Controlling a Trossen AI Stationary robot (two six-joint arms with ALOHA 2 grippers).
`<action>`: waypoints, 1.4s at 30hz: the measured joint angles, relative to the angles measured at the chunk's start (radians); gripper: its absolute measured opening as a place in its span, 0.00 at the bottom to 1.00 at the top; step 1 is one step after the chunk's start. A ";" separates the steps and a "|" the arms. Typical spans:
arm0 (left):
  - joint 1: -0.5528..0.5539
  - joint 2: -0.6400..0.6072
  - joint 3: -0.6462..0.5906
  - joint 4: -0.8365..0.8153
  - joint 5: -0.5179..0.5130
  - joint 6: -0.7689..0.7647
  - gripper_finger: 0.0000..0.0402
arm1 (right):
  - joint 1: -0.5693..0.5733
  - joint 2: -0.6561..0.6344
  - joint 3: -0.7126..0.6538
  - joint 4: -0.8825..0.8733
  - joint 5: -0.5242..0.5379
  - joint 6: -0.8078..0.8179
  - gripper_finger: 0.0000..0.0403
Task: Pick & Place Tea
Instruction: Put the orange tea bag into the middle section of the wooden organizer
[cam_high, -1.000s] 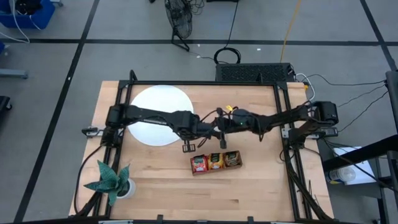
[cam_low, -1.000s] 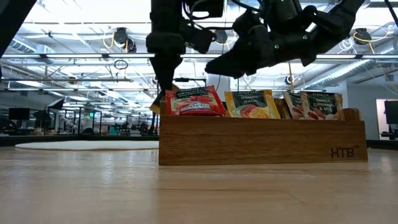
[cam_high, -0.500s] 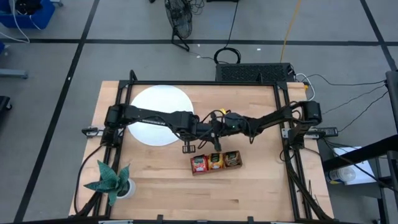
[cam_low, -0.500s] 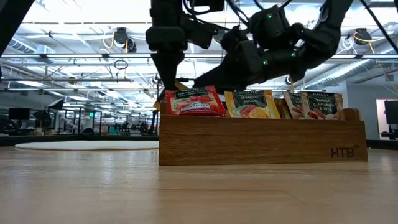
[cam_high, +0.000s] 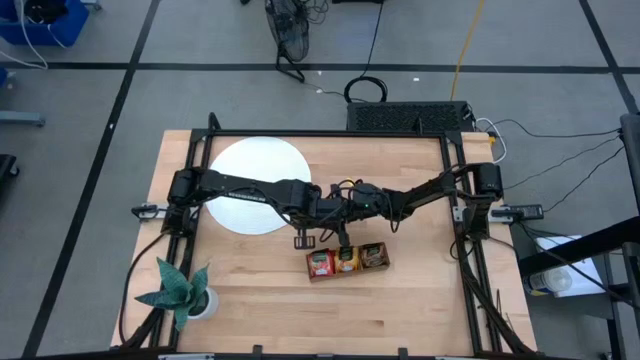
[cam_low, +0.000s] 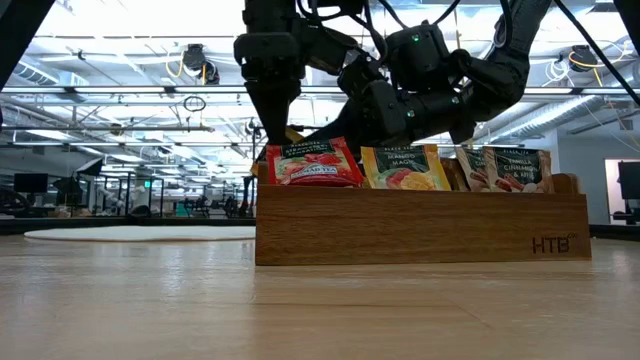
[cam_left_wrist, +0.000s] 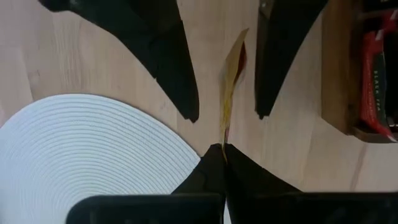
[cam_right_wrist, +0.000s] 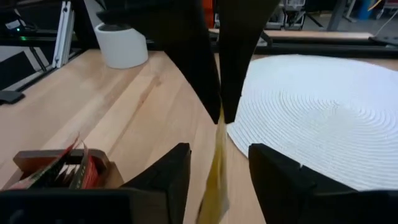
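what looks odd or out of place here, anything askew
One tea sachet is out of the wooden tray, pinched edge-on in the shut left claw above the table beside the white disc. The open right claw straddles it, a handover. Tray sachets lean unevenly.

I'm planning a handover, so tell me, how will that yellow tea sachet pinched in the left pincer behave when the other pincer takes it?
The sachet looks thin and probably light: the shut left pincer holds it by one edge. It stands out edge-on, slightly bowed, so likely semi-stiff yet bendable. The open right pincer straddles it; the wrapper may be slippery.
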 joint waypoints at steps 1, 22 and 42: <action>0.000 0.000 0.000 0.001 0.000 0.000 0.00 | 0.000 0.000 0.000 0.006 0.000 0.000 0.36; -0.028 -0.088 -0.001 0.127 -0.082 0.023 0.05 | 0.026 -0.137 -0.102 0.001 0.117 -0.051 0.00; 0.016 -0.516 -0.605 1.187 -0.097 0.218 0.02 | 0.686 -0.360 -0.348 0.030 0.865 0.235 0.00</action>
